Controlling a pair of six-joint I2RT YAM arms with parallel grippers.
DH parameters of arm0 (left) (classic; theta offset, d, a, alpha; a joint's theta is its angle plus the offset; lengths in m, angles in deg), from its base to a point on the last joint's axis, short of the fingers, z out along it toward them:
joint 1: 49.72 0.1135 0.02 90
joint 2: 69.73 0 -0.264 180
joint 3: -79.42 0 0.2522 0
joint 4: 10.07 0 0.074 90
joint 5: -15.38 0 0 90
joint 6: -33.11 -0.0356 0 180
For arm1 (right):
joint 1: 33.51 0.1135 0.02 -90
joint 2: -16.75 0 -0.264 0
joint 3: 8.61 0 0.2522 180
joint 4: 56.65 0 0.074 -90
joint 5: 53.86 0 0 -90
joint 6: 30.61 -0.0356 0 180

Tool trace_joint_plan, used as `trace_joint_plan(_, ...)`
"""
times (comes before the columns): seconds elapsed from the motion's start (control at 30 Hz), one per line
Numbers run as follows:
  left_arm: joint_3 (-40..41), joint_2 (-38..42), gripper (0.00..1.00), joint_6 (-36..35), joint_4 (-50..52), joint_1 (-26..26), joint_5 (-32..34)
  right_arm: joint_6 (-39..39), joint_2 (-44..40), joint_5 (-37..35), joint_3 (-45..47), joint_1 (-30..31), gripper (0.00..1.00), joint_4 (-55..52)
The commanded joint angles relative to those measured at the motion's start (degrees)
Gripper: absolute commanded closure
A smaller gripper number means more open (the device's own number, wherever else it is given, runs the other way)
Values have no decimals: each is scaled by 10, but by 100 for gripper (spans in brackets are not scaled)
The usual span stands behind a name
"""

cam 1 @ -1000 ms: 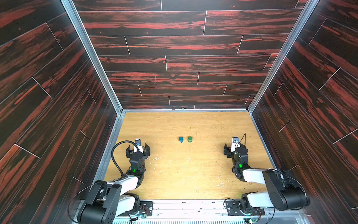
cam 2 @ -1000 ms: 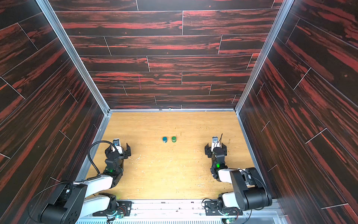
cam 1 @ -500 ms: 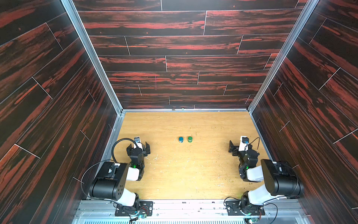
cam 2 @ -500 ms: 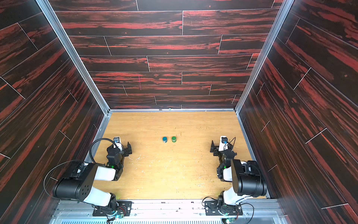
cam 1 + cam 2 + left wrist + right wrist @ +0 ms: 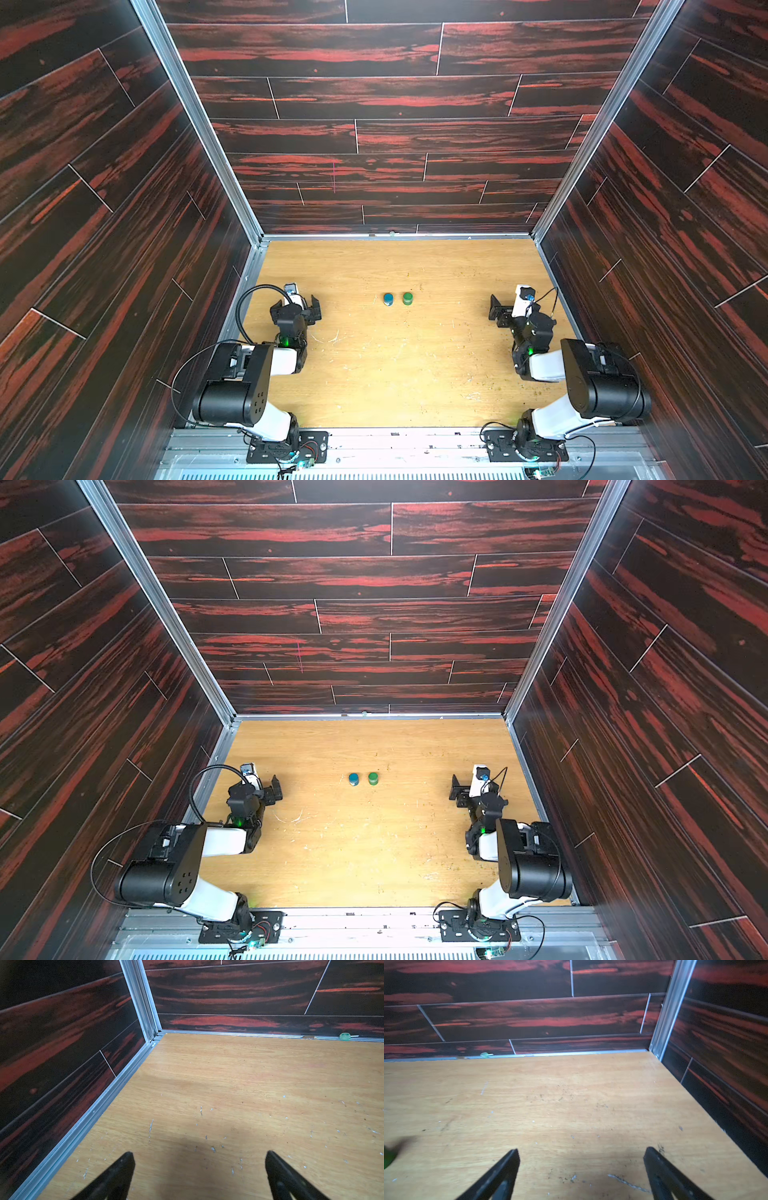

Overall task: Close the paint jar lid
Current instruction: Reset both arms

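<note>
Two small paint jars stand side by side mid-table in both top views, one with a blue top [image 5: 388, 299] [image 5: 353, 779] and one with a green top [image 5: 407, 298] [image 5: 372, 778]. How tightly each lid sits is too small to tell. My left gripper [image 5: 296, 311] [image 5: 199, 1157] hovers open over bare wood near the left wall, far from the jars. My right gripper [image 5: 509, 311] [image 5: 581, 1153] is open over bare wood near the right wall. A green blur [image 5: 387, 1157] at the edge of the right wrist view is probably the green jar.
Dark red-streaked walls [image 5: 124, 249] close in the wooden table [image 5: 399, 374] on three sides, with metal rails along their feet. A small pale green object [image 5: 344, 1036] [image 5: 484, 1055] lies on the back rail. Both arm bases sit on the front rail [image 5: 399, 449].
Both arms have moved a little forward, their big upper links swinging toward the back wall. The right gripper has shifted toward the right wall. The jars have not moved.
</note>
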Motion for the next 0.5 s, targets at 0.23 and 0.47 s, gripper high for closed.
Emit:
trace_joint_plan(0.23, -22, -1, 0, 24, 45, 10, 12, -16, 1, -19, -13, -5, 4, -24)
trace_joint_plan(0.47, -26, -1, 0, 29, 53, 17, 2, -16, 1, -19, -13, -5, 4, -25)
